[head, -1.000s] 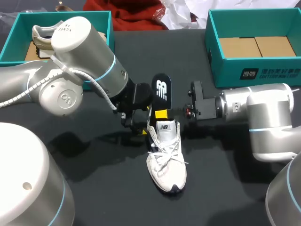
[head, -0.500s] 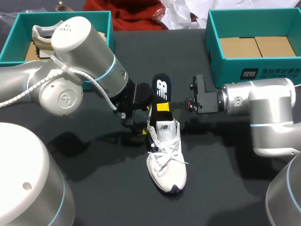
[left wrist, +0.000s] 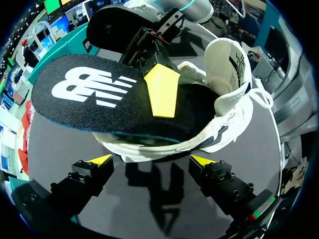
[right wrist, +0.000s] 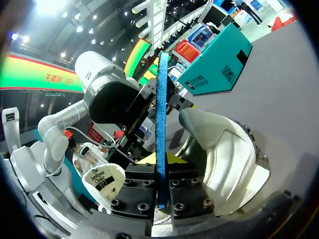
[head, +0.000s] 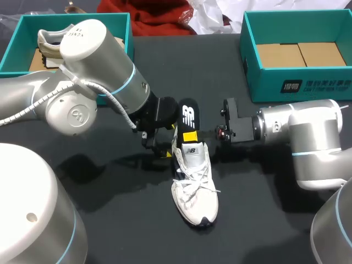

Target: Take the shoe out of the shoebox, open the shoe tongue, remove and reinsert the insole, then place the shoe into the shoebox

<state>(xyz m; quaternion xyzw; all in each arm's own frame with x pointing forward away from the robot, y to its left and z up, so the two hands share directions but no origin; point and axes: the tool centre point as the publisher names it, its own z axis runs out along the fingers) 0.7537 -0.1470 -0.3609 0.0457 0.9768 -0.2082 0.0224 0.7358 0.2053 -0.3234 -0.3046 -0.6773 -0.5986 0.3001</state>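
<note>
Pinching the black insole (head: pixel 187 107), the right gripper (head: pixel 189 135) holds it slanted, seemingly into the white shoe (head: pixel 194 190); the left gripper (left wrist: pixel 152 160) gapes wide beside the heel.

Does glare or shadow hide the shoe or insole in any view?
Head view: no; shoe and insole evenly lit. Left wrist view: dark shadow under the shoe, ahead of the left gripper. Right wrist view: insole's edge plainly lit in the right gripper.
</note>
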